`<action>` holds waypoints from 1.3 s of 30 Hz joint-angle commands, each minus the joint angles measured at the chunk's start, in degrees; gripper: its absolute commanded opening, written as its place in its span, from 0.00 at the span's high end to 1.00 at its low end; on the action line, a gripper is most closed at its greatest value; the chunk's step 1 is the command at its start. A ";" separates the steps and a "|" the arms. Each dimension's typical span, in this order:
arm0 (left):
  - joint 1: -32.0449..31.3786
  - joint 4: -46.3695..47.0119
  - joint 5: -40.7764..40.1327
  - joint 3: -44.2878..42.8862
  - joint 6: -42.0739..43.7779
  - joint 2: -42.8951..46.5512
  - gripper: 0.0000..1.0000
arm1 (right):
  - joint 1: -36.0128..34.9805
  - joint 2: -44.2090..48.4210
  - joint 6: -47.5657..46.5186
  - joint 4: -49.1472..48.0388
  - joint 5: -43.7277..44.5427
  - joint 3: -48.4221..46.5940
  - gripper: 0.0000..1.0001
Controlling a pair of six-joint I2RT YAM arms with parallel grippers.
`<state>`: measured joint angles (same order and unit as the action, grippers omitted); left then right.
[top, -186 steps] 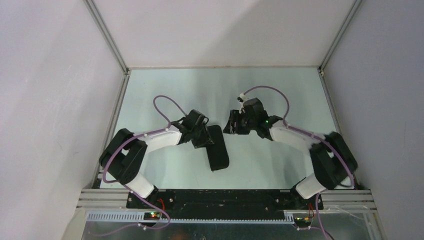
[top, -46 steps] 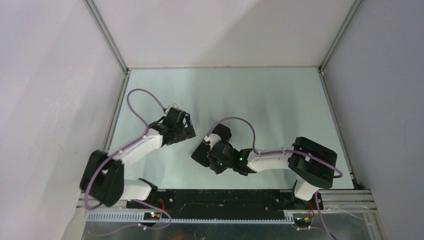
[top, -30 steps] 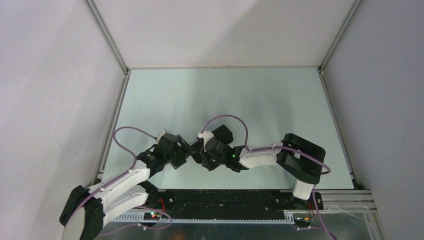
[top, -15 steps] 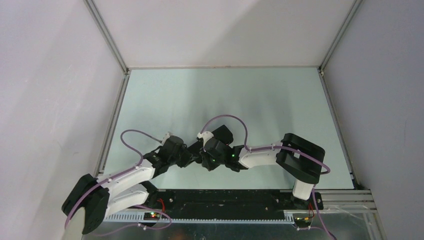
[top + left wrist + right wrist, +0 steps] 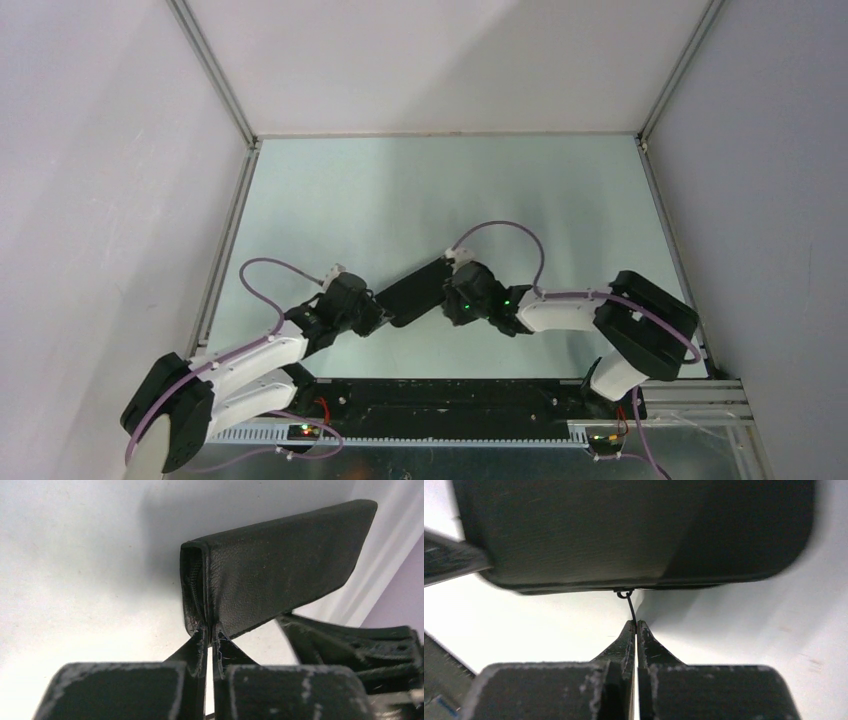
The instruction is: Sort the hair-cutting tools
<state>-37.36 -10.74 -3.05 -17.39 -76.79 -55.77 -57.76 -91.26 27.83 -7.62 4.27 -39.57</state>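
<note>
Top external view showed a black zip case [image 5: 412,290] lying aslant near the six o'clock edge of the pale table [image 5: 400,190], its long axis running from eight o'clock to two o'clock. The left gripper [image 5: 380,313] met the case at its eight o'clock end. The right gripper [image 5: 450,297] stood against its four o'clock side, near the far end.

Left wrist view: the left gripper [image 5: 210,635] was clenched, its two fingertips pinching the lower corner seam of the zip case [image 5: 280,580], just beside the visible zip teeth. The case had its broad face toward the camera.

Right wrist view: the right gripper [image 5: 634,630] was clamped tight on a thin wire zip pull [image 5: 630,607], which hung from a small ring on the case's [image 5: 624,530] lower edge.

Whether the case rested on the table or hung clear of it could not be told. Where the hair-cutting tools lay could not be told from any view.
</note>
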 commanded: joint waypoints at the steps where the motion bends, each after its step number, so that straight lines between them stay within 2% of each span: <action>1: 1.00 -7.08 -6.09 -0.37 5.63 0.03 1.00 | 6.69 4.98 2.80 5.62 4.21 5.57 1.00; 8: 7.18 -10.93 -7.10 -4.37 16.55 -3.81 1.00 | 12.25 10.04 2.93 7.33 4.95 8.74 1.00; 15: 13.55 -12.06 -7.36 -14.18 30.67 -15.43 0.98 | 8.78 11.13 -0.71 5.02 1.59 8.90 1.00; 19: 15.12 -10.75 -7.10 -25.33 36.49 -25.01 0.79 | 3.03 9.92 -1.62 0.01 -2.53 8.73 1.00; 20: 15.17 -10.85 -6.77 -27.08 37.91 -26.72 0.69 | 2.31 9.55 -1.37 -1.76 -3.05 8.39 1.00; 21: 15.20 -10.82 -5.36 -30.27 38.37 -29.41 0.64 | 0.90 8.59 -0.59 -3.45 -4.41 8.07 1.00; 22: 15.17 -10.82 -4.67 -31.58 38.69 -31.11 0.51 | 0.19 8.09 -0.19 -4.29 -5.26 7.35 1.00; 23: 15.15 -10.59 -3.14 -33.31 38.45 -31.44 0.44 | -1.11 6.75 0.46 -5.80 -6.15 6.85 1.00; 24: 15.13 -9.64 -2.46 -33.62 37.48 -31.16 0.32 | -1.78 6.20 0.68 -6.38 -6.35 5.73 1.00; 26: 14.96 -8.00 -0.11 -32.99 35.32 -29.04 0.17 | -3.31 4.24 1.11 -7.73 -6.24 3.91 1.00; 28: 14.79 -6.67 1.31 -30.97 33.00 -26.01 0.09 | -4.08 2.55 1.43 -9.17 -5.83 2.43 1.00; 32: 13.03 -3.88 4.99 -24.77 27.53 -19.35 0.07 | -4.30 -0.55 1.52 -10.73 -4.48 -0.40 1.00; 39: 5.47 1.08 6.37 -14.73 15.95 -11.89 0.18 | -3.90 -4.57 1.65 -12.13 -4.54 -3.48 1.00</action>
<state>-28.36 -14.28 1.61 -35.90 -52.56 -70.83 -62.02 -94.15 28.88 -15.84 -1.08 -40.10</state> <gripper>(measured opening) 0.856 0.008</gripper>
